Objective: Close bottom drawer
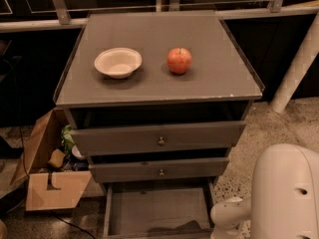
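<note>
The bottom drawer (pixel 158 210) is the lowest of three grey-brown drawers in a small cabinet. It is pulled far out, and its shallow empty tray faces up at the bottom of the camera view. Its front edge lies at the frame's lower border and its knob is out of view. The two drawers above it, each with a small brass knob (pixel 161 141), stand slightly out. My white arm (pixel 286 193) fills the lower right, with a joint (pixel 227 215) beside the drawer's right side. The gripper itself is out of view.
A white bowl (pixel 118 62) and a red apple (pixel 179 60) sit on the cabinet top (pixel 214 78). An open cardboard box (pixel 47 173) with clutter stands on the floor at the left. A white post (pixel 294 68) slants at the right. A railing runs behind.
</note>
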Controlling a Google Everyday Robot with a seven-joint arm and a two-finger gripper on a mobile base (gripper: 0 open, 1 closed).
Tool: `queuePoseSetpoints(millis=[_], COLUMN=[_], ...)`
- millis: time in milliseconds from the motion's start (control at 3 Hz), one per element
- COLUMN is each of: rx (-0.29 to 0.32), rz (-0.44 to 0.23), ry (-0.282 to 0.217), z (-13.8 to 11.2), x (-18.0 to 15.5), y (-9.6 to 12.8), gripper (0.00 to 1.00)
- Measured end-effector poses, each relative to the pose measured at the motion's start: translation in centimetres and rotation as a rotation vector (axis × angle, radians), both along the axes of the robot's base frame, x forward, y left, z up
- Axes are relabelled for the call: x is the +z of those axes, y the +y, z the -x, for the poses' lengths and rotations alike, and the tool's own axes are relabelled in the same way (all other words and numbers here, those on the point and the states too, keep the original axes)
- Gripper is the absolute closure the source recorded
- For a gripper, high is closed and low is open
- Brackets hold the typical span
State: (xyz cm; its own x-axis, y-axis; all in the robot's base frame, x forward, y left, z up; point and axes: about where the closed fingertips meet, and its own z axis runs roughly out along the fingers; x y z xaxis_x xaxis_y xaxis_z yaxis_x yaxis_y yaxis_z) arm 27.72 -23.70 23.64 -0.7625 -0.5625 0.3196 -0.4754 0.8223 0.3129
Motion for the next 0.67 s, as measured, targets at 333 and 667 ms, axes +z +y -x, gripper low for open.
queuePoseSetpoints(millis=[333,667], rx=[-0.009,-0.051], rz=[0.008,0.018], ry=[0.003,0.039], z=[0.0,0.2], x=[-0.1,-2.7], y=[0.0,-0.1], gripper=[1.00,1.00])
